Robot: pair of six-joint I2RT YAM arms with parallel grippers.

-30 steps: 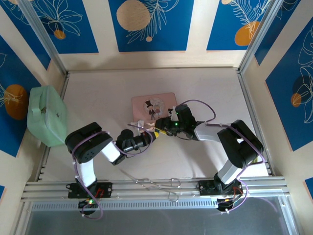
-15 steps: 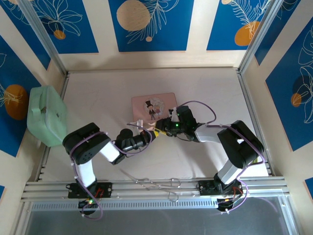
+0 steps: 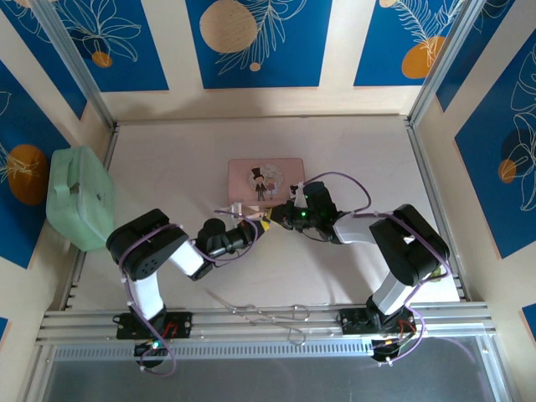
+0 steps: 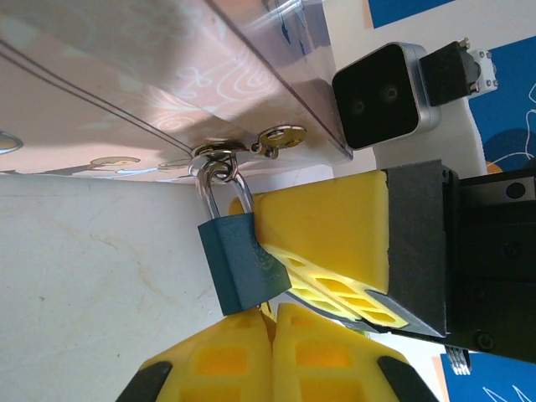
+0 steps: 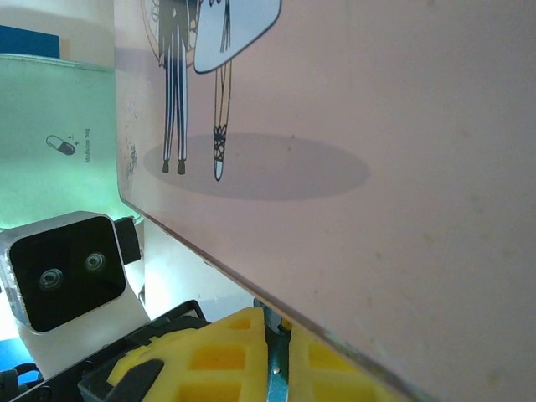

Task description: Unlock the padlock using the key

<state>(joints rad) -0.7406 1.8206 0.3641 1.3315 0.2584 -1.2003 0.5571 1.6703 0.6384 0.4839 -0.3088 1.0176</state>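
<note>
Left wrist view: the padlock [image 4: 241,266] hangs shut through the hasp [image 4: 219,156] of the pink box [image 4: 126,84]. Its blue body is pinched in the nearly closed jaws of the right gripper [image 5: 275,360]. The left gripper [image 4: 273,335] has its jaws pressed together just beneath, with a bit of the key showing between them. The box has slid slightly away across the table [image 4: 84,276], so the unlocking looks unfinished.

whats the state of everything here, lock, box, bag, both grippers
padlock: shackle closed, hooked through the hasp
pink box: lid down, held by the padlock
right gripper: shut on the padlock
left gripper: fingers almost together just below the padlock, a bit of the key visible between them
green bag: looks closed
</note>
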